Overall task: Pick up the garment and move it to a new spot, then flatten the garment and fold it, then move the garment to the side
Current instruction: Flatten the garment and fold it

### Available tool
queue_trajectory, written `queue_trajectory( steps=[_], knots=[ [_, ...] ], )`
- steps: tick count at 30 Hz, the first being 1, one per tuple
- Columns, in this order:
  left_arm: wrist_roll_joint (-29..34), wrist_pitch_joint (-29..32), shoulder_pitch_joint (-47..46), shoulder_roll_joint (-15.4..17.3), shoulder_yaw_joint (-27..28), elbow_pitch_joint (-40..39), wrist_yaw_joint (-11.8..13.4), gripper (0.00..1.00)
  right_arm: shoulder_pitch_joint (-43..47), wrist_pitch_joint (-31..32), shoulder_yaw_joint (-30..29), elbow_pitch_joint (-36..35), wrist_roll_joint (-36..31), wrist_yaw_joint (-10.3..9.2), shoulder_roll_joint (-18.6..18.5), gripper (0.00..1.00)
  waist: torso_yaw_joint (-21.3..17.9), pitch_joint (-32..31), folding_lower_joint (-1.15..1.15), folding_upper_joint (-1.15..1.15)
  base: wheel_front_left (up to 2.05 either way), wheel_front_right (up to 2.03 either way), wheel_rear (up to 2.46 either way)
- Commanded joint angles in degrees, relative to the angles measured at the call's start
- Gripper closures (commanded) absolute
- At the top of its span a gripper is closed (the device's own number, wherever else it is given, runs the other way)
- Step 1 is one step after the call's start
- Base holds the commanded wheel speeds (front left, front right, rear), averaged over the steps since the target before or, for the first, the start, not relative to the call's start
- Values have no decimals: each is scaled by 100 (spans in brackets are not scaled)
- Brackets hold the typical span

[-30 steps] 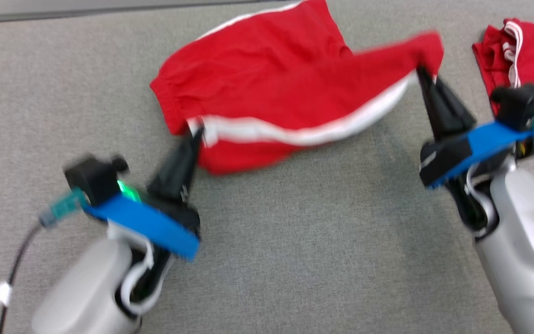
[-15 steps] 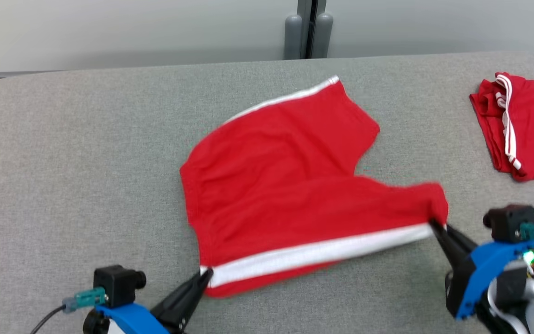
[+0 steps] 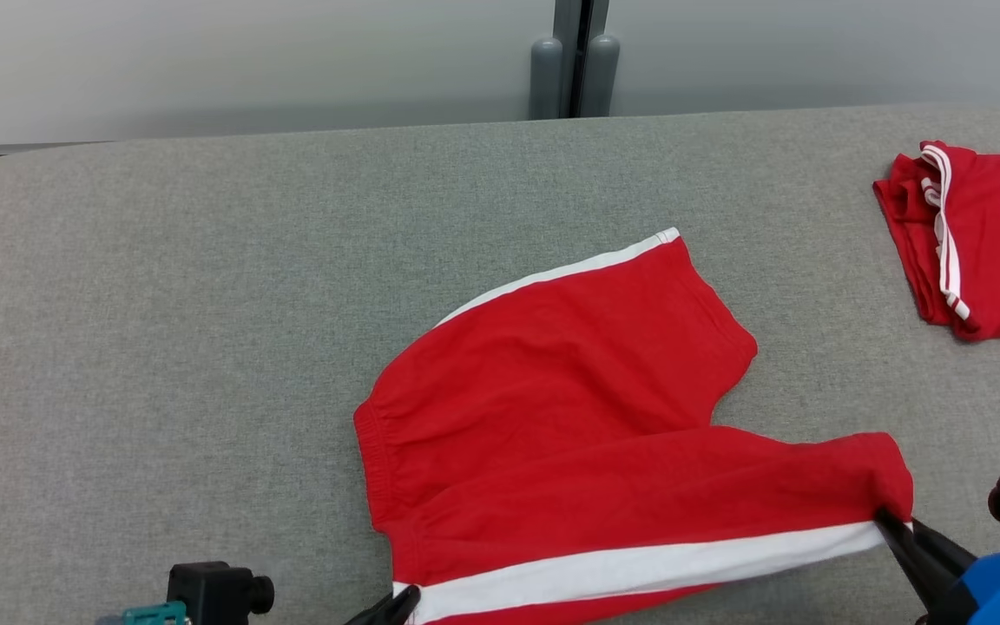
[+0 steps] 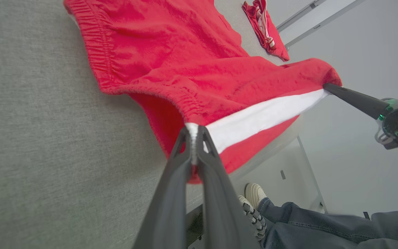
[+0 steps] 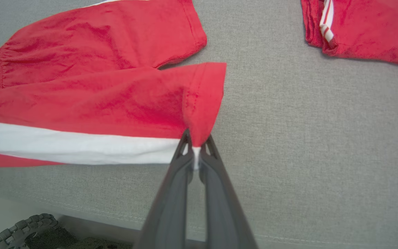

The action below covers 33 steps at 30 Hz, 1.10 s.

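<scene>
Head view: garment (image 3: pixel 587 417) taut between left fingers (image 3: pixel 396 608) and right fingers (image 3: pixel 917 547), both clamped on it.

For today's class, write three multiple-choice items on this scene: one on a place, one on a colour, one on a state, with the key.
1. Where on the table does the folded garment lie, by the robot's sides?
A. far left
B. far right
C. middle

2. What colour is the stripe along the spread shorts?
A. blue
B. black
C. white

3. How do the left gripper and right gripper stand?
A. both shut on the shorts
B. both open
C. one open

Key:
1 B: it lies at the head view's right edge.
2 C: a white band runs along the near side.
3 A: each wrist view shows fingers pinching cloth.
</scene>
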Motion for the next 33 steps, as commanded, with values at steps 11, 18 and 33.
queue_trajectory(
  steps=[11, 18, 33],
  knots=[
    [-193, -59, -954, -592, 329, 663, -473, 100, -1828, 7, 444, 1226, 297, 1, -433, 100, 128, 40, 0, 1, 0, 0, 0],
    [-152, -210, -1611, -1059, 461, 1600, -743, 100, -2960, -498, 740, 2401, 326, 1, -557, 100, 349, 299, 0, 1, 0, 0, 0],
    [112, -973, -2177, -1813, 595, 2917, -1047, 100, -3899, -2603, 1526, 3725, 708, 1, -1314, 100, 544, 783, 0, 1, 0, 0, 0]
  ],
)
